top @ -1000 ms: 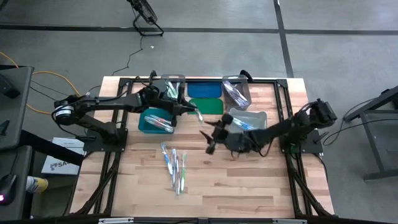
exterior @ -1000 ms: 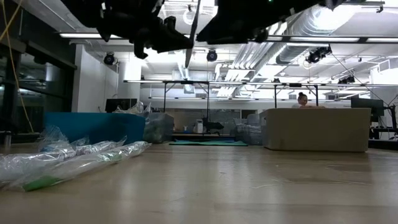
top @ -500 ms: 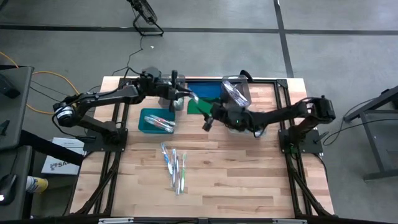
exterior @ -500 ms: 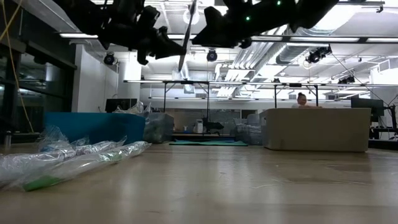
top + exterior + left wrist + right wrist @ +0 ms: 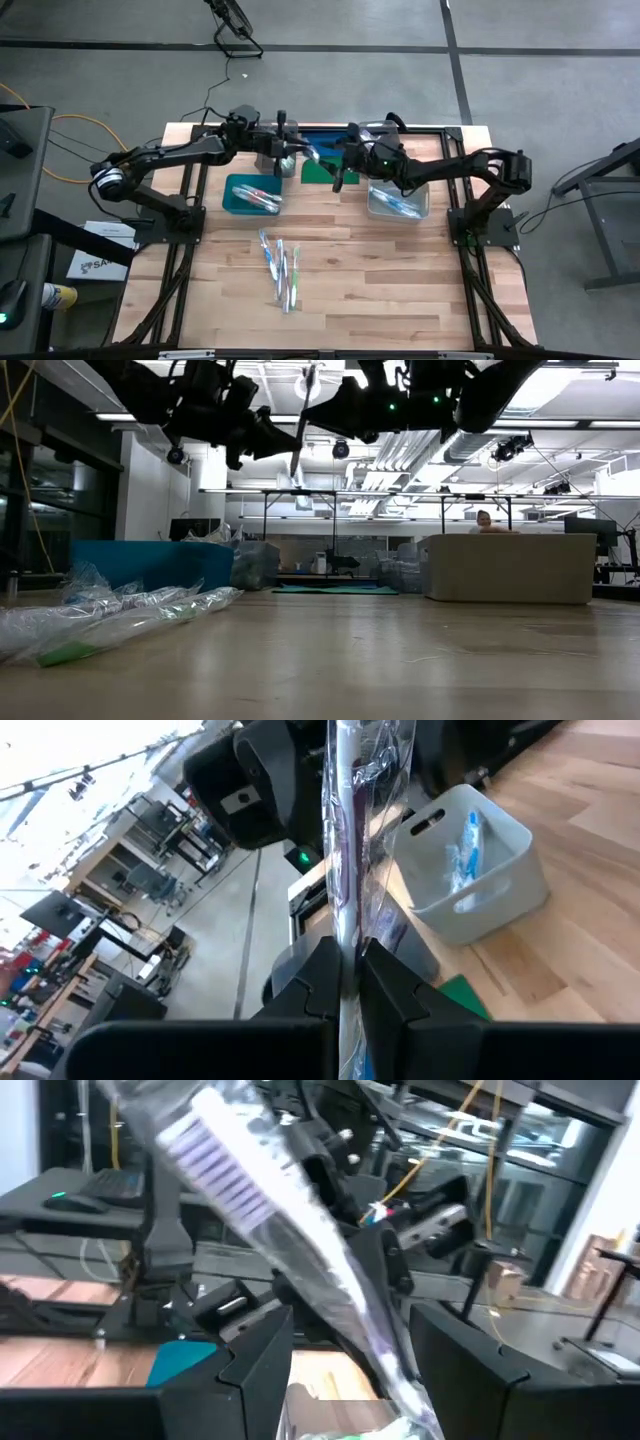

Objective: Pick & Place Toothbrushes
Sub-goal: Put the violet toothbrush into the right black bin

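High view: my left gripper [image 5: 300, 152] is clenched on one wrapped toothbrush [image 5: 350, 840] above the table's far side | my right gripper [image 5: 340, 178] gapes around it (handover, I judge) | some toothbrushes binned, loose toothbrushes [image 5: 280, 268] left.

One wrapped toothbrush [image 5: 350, 870], in crinkled clear film, is held up in the air above the far side of the table, its bristled head [image 5: 222, 1165] uppermost; several more toothbrushes [image 5: 280, 266] are laid loose on the bare wood nearer the front; others are seen inside the bins.
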Tool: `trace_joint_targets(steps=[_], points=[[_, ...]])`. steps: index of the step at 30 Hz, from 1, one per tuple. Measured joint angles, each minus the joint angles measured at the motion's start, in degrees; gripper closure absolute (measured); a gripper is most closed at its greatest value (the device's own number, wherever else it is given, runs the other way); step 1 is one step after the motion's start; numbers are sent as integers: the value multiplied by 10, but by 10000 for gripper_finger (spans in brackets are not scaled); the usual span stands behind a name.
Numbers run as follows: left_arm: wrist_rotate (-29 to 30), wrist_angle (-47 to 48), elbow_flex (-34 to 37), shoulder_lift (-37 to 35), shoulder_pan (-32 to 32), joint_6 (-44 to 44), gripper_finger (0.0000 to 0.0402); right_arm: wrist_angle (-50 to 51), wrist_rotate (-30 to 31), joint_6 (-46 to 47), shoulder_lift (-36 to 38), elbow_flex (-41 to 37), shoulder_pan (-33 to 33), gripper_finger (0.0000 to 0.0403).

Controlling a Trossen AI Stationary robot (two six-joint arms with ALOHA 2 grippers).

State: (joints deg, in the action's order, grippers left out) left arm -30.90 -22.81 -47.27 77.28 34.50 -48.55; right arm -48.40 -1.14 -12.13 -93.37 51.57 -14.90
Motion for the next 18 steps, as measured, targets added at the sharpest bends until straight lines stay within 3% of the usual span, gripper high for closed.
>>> trace_joint_targets(steps=[11,18], points=[[-46,-87,-1,38,0,32,390,-8,-42,-18,0,0,-22,212],[-67,-107,-12,63,-5,49,390,-12,-84,-14,0,0,-29,264]])
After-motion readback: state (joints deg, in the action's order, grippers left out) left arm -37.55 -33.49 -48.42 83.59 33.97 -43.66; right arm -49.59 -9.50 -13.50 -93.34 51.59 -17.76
